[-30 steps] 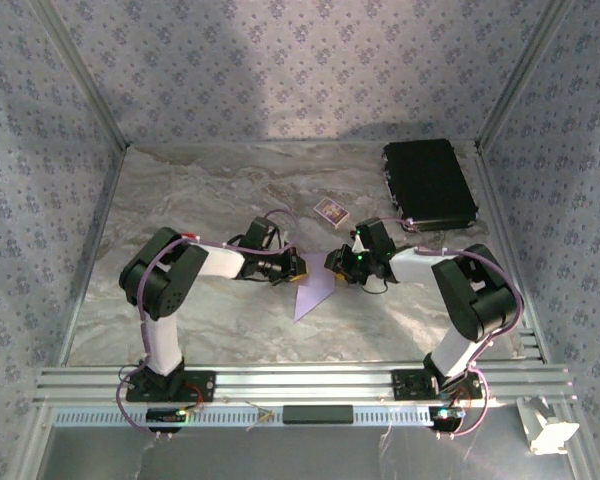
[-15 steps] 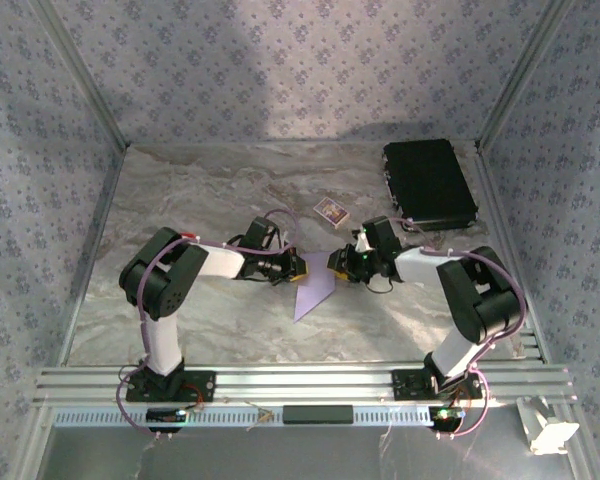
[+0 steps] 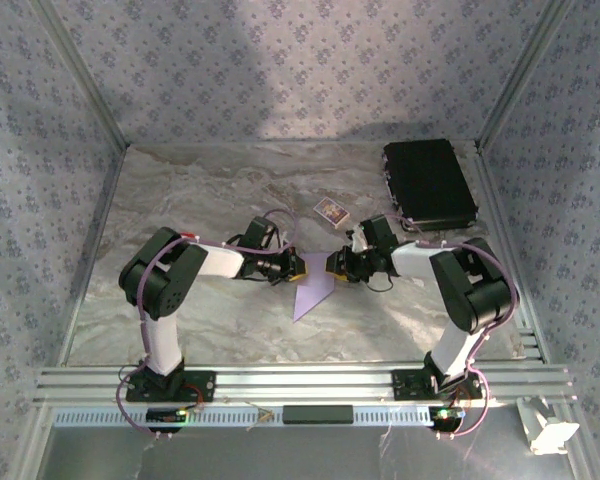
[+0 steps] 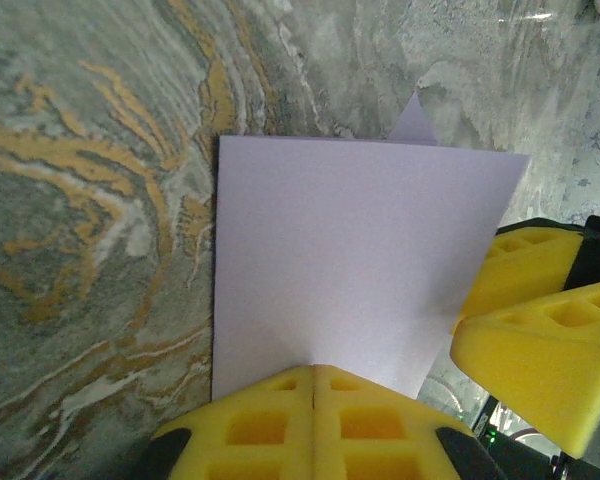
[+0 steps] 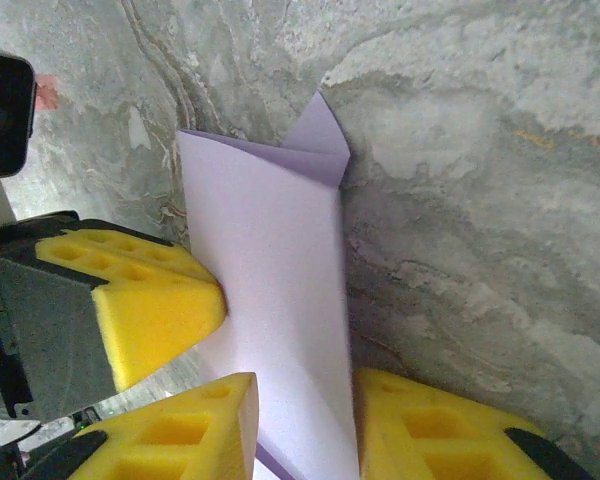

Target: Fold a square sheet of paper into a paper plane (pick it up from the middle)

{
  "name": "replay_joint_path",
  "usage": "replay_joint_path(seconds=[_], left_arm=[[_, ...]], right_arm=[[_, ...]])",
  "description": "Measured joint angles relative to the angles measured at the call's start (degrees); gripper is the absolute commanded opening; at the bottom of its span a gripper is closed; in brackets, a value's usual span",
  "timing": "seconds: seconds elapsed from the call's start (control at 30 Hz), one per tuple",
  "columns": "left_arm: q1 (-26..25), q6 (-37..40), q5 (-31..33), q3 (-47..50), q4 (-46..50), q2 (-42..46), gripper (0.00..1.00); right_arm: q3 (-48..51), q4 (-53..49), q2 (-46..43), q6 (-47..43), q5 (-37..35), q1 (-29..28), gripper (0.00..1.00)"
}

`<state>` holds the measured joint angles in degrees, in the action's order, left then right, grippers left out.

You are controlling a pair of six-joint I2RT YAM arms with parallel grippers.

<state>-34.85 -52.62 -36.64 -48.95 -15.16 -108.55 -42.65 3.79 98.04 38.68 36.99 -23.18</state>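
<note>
Since a second ago the right arm has swung its wrist slightly farther from the near edge and its jaws have narrowed a touch; the left arm and the paper lie as they did.

From above, the sheet of paper [image 3: 312, 292], folded into a pale lilac many-sided shape with its point toward the near edge, sits mid-table [image 3: 180, 200] between the two claws. The left gripper [image 3: 298, 268] meets its far left corner and the right gripper [image 3: 332, 265] its far right corner. A small patterned card [image 3: 330, 210] lies just beyond, and a black case [image 3: 429, 183] fills the far right corner.

In the left wrist view, the left gripper [image 4: 313, 372] has its yellow pads pressed together and resting on the sheet of paper [image 4: 350, 250]. The sheet spreads flat over the marbled surface. The right gripper's fingers [image 4: 545, 350] stand at its right edge.

In the right wrist view, the right gripper [image 5: 305, 385] has its jaws apart, straddling the sheet of paper [image 5: 270, 300], which runs up between them to a folded tip. The pads do not visibly clamp it. The left gripper's finger [image 5: 130, 310] touches the sheet's left edge.
</note>
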Motion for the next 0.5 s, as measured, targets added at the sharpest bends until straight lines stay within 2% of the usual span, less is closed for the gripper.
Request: replay_joint_path(seconds=[0.17,0.5], left_arm=[[0.0,0.0,-0.02,0.0,-0.02,0.0,0.03],[0.2,-0.02,-0.22,0.0,-0.09,0.0,0.03]], right_arm=[[-0.17,0.04,0.39,-1.44,1.84,0.31,0.24],[-0.24,1.75,1.03,-3.41,7.13,2.21,0.25]])
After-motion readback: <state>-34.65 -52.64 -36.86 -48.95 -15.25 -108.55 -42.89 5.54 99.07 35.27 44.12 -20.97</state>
